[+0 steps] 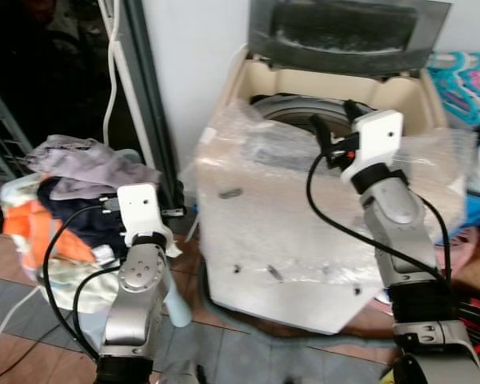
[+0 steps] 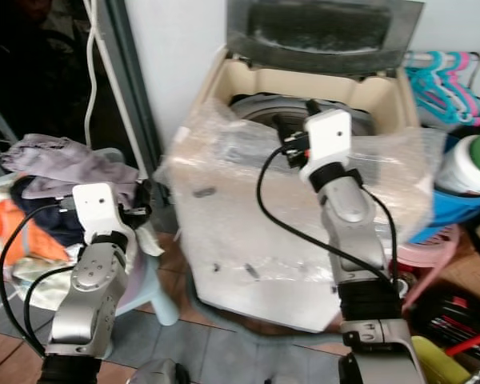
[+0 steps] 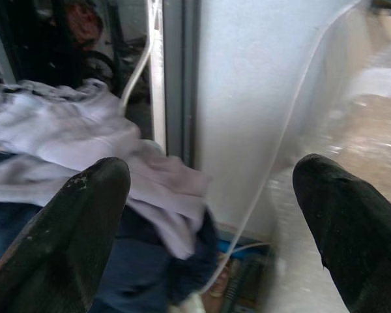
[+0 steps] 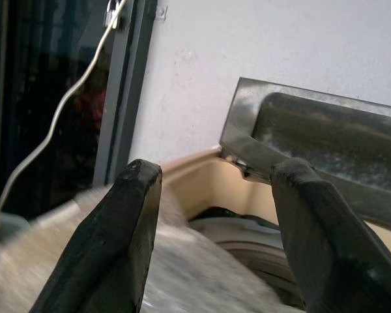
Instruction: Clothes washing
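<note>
One top-loading washing machine stands against the white wall, its body wrapped in clear plastic sheet and its grey lid raised upright at the back, so the round drum opening lies exposed. To the machine's left sits one heaped pile of clothes: a pale lilac garment on top, dark navy cloth under it, and an orange piece on the far side from the machine. One white cable hangs down the dark door frame between the pile and the machine. To the machine's right hangs a bunch of teal and pink hangers.

Two arms are raised. The right gripper is held up over the machine's front rim, pointing toward the drum and the raised lid; its two black fingers stand well apart with nothing between them. The left gripper is lifted just beside the clothes pile, on the side nearer the machine, aimed past the lilac garment toward the wall; its fingers are spread wide and empty.
</note>
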Tool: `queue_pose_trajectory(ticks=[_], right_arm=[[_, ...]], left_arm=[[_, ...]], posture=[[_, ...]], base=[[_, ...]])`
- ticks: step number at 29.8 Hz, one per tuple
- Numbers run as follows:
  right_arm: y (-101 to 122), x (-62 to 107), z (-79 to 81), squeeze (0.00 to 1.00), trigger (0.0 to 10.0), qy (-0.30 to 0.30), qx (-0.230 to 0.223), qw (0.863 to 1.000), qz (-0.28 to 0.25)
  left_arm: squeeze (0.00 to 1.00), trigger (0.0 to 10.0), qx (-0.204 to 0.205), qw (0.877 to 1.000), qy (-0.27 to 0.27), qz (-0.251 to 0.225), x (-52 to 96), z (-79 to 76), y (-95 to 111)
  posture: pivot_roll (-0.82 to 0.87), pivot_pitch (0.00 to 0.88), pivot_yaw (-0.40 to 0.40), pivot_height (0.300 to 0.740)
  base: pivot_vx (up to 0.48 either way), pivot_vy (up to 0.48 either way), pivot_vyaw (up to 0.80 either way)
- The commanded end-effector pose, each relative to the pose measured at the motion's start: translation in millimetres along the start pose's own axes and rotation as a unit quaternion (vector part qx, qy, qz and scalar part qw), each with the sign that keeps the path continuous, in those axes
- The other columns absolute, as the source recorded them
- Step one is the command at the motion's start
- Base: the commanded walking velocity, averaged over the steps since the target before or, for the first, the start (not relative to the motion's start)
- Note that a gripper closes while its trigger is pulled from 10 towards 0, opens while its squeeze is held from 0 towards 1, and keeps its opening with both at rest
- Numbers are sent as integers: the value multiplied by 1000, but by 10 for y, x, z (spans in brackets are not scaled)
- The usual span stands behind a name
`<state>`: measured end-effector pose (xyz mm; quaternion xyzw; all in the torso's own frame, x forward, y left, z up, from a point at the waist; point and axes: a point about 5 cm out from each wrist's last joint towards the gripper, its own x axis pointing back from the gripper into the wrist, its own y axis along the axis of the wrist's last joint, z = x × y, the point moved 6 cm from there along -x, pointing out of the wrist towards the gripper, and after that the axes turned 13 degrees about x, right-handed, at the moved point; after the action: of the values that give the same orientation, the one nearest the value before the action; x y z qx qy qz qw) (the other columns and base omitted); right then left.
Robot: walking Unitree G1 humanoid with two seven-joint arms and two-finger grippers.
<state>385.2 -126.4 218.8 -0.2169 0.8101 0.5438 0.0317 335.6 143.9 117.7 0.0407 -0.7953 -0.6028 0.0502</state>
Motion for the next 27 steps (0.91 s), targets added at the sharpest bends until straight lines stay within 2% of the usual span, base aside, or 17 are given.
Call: queue_pose_trajectory(ticks=[1,2,3,7,8,9,12,16,18,25,27], right_arm=[[-100,51,-84,0,10000,-24,-12,999,32],[-100,51,-84,0,10000,-24,-12,999,32],[-141,66,-80,0,10000,-31,-32,998,44],[-174,66,-69,0,10000,-42,-19,997,61],[-184,68,1,0,10000,-30,-74,995,64],[-193,76,55,0,10000,-17,-110,992,67],[-253,122,38,0,10000,-35,-88,992,88],[-227,179,112,0,10000,-13,-90,993,78],[-222,191,126,0,10000,-8,-76,994,77],[-231,188,141,0,10000,-5,-94,992,85],[-226,177,155,0,10000,1,-95,992,84]], left_arm=[[0,10000,2,1000,-9,-6,11,-61,34],[0,10000,2,1000,-9,-6,11,-61,34],[0,10000,1,1000,-8,-6,12,-61,34],[0,10000,1,1000,-6,-4,17,-52,21],[0,10000,1,1000,-5,-3,18,-51,16],[0,10000,1,1000,-5,-4,19,-51,19],[0,10000,1,1000,-4,-7,20,-48,28],[0,10000,0,1000,-8,-18,23,-53,62],[0,10000,-2,1000,-11,-20,27,-61,73],[0,10000,-1,1000,-19,-25,38,-71,94],[0,10000,1,1000,-11,-25,32,-23,97]], posture=[[-76,0,29,740],[-76,0,29,740],[-76,0,29,740],[-79,0,30,740],[-79,0,30,740],[-78,0,30,740],[-78,0,29,740],[-77,0,29,740],[-74,0,29,740],[-72,0,29,740],[-72,0,29,740]], base=[[0,480,0],[0,480,0],[0,480,0],[0,480,0],[0,480,0],[0,480,0],[0,480,0],[0,240,0],[0,0,788],[0,0,781],[0,0,781]])
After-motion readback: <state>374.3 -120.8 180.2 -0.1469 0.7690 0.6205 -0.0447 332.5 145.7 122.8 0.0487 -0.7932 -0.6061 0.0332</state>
